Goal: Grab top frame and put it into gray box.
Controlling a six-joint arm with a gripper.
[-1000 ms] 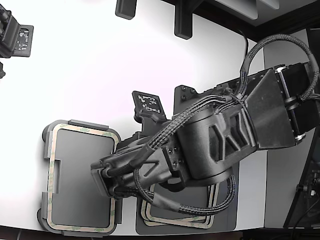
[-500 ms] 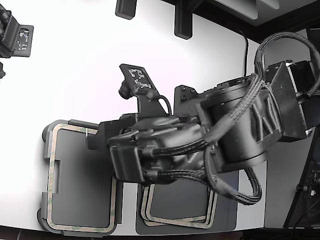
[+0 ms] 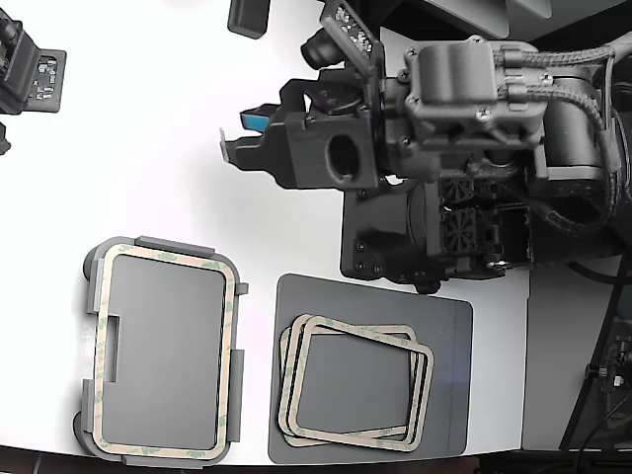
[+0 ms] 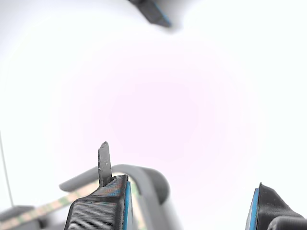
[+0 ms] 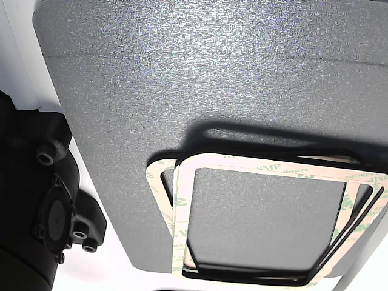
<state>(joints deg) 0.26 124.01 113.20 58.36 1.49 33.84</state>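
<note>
The gray box [image 3: 163, 355] sits at the lower left of the exterior view, and a beige frame [image 3: 168, 254] lies flat inside its rim. On the dark mat [image 3: 444, 326] to its right lies a stack of similar frames, the top frame [image 3: 365, 332] slightly skewed. The other view shows this stack [image 5: 260, 170] close up. My gripper [image 3: 240, 136] hovers high over bare white table, far from both box and stack. It is open and holds nothing. In the wrist view, the blue-padded fingers [image 4: 100, 206] frame a corner of the gray box [image 4: 144, 175].
The arm's black base [image 3: 434, 237] stands just behind the mat. A black fixture [image 3: 30, 74] sits at the far left of the exterior view and small dark blocks [image 3: 249, 15] at the top edge. The table's front edge runs just below the box.
The arm, which was stretched low over the box and the stack, has swung up and back toward the top of the exterior view. Box, framed insert and stack now show unobstructed.
</note>
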